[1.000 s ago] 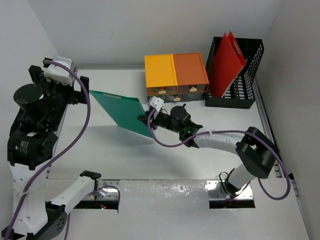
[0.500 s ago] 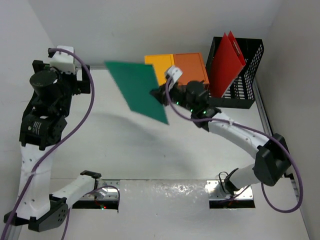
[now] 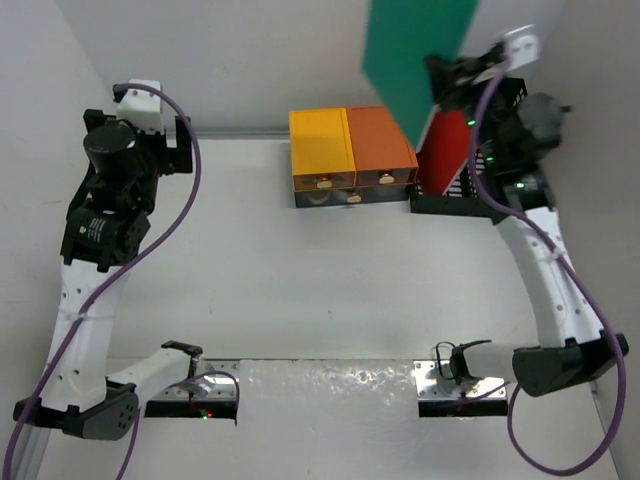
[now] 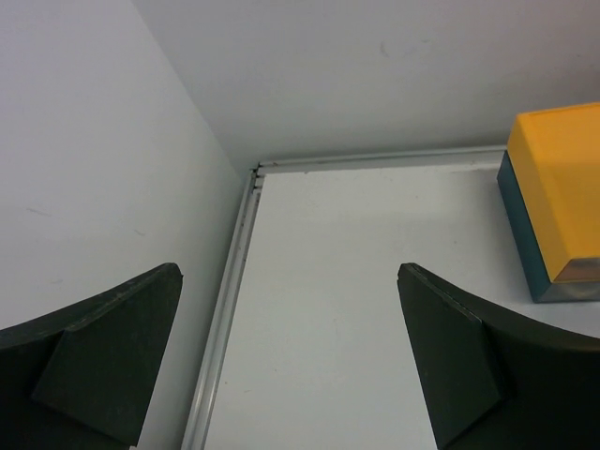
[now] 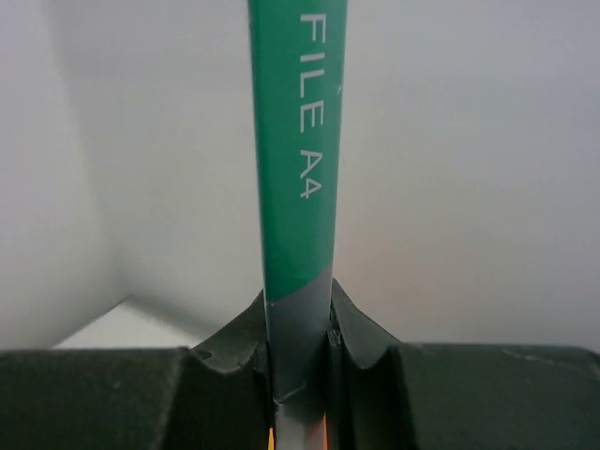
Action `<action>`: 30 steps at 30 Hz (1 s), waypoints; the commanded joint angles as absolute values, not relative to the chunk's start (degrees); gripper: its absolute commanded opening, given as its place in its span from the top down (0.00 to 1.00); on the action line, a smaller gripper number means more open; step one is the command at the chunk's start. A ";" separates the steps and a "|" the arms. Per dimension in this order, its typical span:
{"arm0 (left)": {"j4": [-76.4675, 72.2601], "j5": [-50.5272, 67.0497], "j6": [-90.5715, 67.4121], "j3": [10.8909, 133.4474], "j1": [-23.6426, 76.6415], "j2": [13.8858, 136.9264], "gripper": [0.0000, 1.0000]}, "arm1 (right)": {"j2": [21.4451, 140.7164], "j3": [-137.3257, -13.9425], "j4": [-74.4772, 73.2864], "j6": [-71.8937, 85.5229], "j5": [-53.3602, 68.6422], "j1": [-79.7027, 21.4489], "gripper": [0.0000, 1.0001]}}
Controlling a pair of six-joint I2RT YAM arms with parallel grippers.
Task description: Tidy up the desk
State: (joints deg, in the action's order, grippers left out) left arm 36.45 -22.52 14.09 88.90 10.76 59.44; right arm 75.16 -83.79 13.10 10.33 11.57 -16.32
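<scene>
Green folder point(image 3: 410, 50) is cut off up top, right gripper point(image 3: 447, 82) clamped on it up by the rack point(image 3: 455, 205); left gripper point(image 4: 289, 309) gaping; desk point(image 3: 300, 280) plain white.

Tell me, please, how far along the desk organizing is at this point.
Done: a red folder stands in the black mesh rack at the far right of the desk. In hand: the right tool is shut on the green folder, held high by the rack. Left: lowering it into the rack beside the red one, by my judgement. The left tool hangs open, holding nothing.
</scene>
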 commanded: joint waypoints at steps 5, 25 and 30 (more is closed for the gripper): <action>34.02 -17.58 15.12 85.61 10.46 61.61 0.00 | 74.35 -99.74 8.35 12.56 11.07 0.69 1.00; 32.26 -18.28 18.28 82.09 10.46 68.73 0.00 | 78.14 -82.37 24.43 22.15 14.33 23.64 1.00; 31.99 -18.72 18.11 82.26 10.37 69.08 0.00 | 76.03 -74.28 28.37 20.66 13.71 23.64 1.00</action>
State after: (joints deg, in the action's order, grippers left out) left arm 34.98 -17.50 17.78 81.73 10.76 69.43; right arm 80.44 -76.12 18.13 22.37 13.96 23.81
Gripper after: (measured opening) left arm 0.996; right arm 0.184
